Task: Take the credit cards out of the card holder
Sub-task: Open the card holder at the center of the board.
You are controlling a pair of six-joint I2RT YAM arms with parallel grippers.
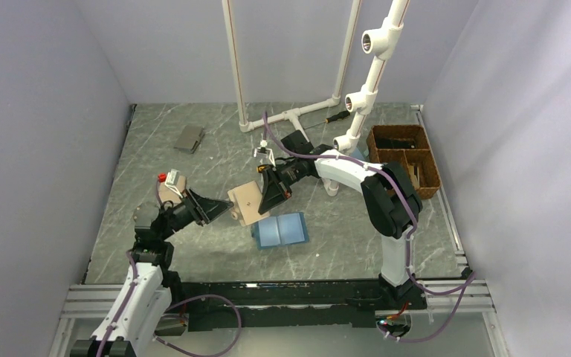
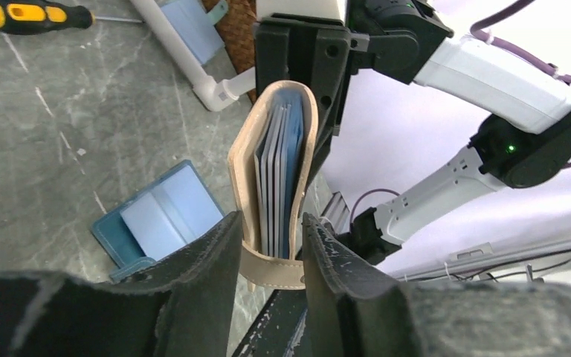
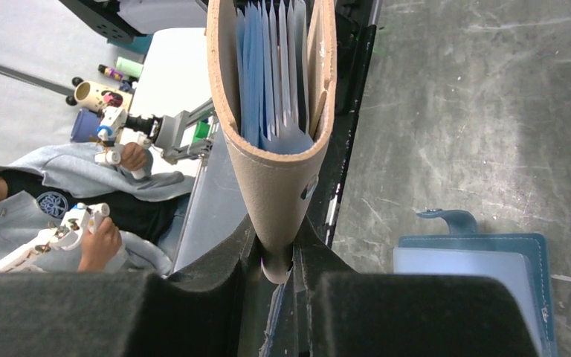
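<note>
The grey marble table [image 1: 193, 253] fills the middle of the overhead view. A white pipe frame [image 1: 234, 59] stands at its top centre and a brown basket [image 1: 430, 178] sits at the right. Both arms reach toward the middle of the frame. An open blue wallet [image 1: 280, 230] lies flat just below centre, and a small grey wallet [image 1: 189, 138] lies well apart at the upper left.

The tan card holder [image 1: 245, 202] is off the table at mid-frame, held between the two hands. From above only its tan outside shows. The wrist views look into it and show the cards [image 2: 275, 178] packed on edge inside.

The right hand [image 3: 275, 256] is closed to a narrow gap and pinches the holder's lower tan end. The overhead view shows that hand only as a dark block at the holder's right. In the left wrist view the left hand [image 2: 271, 245] is partly closed, and its fingers [image 2: 208, 260] lie against both sides of the holder's near end.

The left wrist view shows a yellow-handled screwdriver [image 2: 30, 13], at its upper left. Only the right wrist view shows a person [image 3: 52, 201] in grey, at its lower left.
</note>
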